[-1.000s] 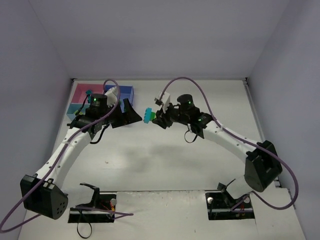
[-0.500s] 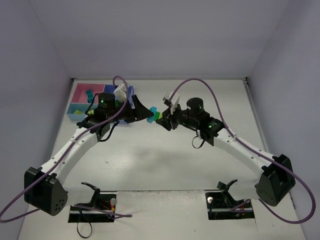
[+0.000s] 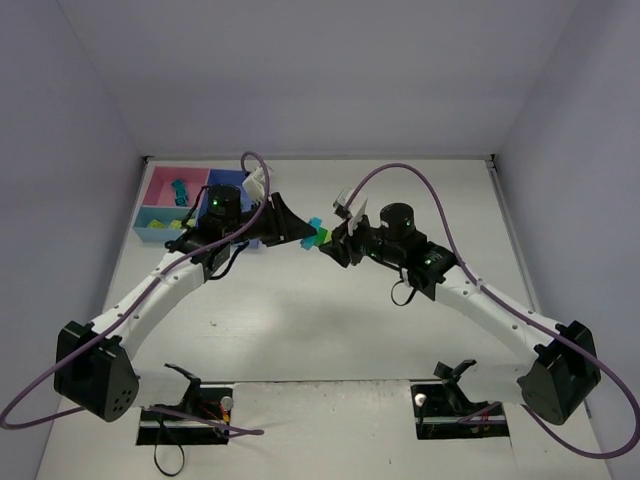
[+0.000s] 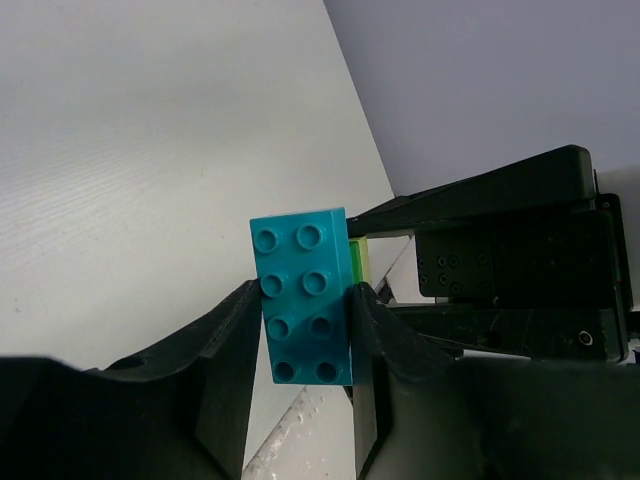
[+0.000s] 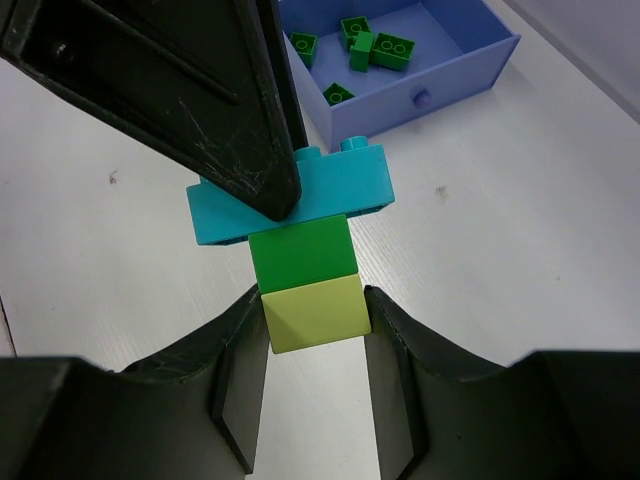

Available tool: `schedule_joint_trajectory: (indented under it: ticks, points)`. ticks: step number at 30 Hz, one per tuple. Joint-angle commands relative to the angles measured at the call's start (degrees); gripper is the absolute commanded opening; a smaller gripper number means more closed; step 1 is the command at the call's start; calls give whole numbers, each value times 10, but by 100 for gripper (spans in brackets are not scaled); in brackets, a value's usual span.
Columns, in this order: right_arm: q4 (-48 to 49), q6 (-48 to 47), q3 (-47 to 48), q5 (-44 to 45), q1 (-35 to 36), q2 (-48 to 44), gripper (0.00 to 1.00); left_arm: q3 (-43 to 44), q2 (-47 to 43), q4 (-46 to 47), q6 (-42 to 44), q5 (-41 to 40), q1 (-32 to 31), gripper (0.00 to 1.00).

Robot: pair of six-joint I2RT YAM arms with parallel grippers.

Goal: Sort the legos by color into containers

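From above, the left gripper [image 3: 297, 232] and right gripper [image 3: 331, 243] meet nose to nose over the table [image 3: 420, 190]. They hold a small stack [image 3: 316, 234] in the air between them, just right of the trays [image 3: 158, 182].

In the left wrist view, the left jaws are clamped on the long sides of the teal brick [image 4: 305, 300], studs toward the camera. A sliver of the lime brick [image 4: 360, 262] shows behind it.

In the right wrist view, the right jaws pinch the lime brick. The green brick [image 5: 303, 252] is joined above it and the teal one sits crosswise on top. The blue tray [image 5: 470, 55] beyond holds other green legos [image 5: 392, 50].

The step looks like splitting the stack. It calls for both grips firm and a pull straight along the studs, perhaps with a slight peel. The green brick will follow one side, so check which seam parts.
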Motion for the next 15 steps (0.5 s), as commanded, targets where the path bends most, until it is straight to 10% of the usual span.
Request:
schedule_joint_trajectory:
  ticks: [1,15]
  points:
    - [46,1,0,9,3,-31,0,13,-2,49,4,20,1,5]
    - [37,-19,-41,38,-1,-35,0,64,2,-37,63,28,39,0]
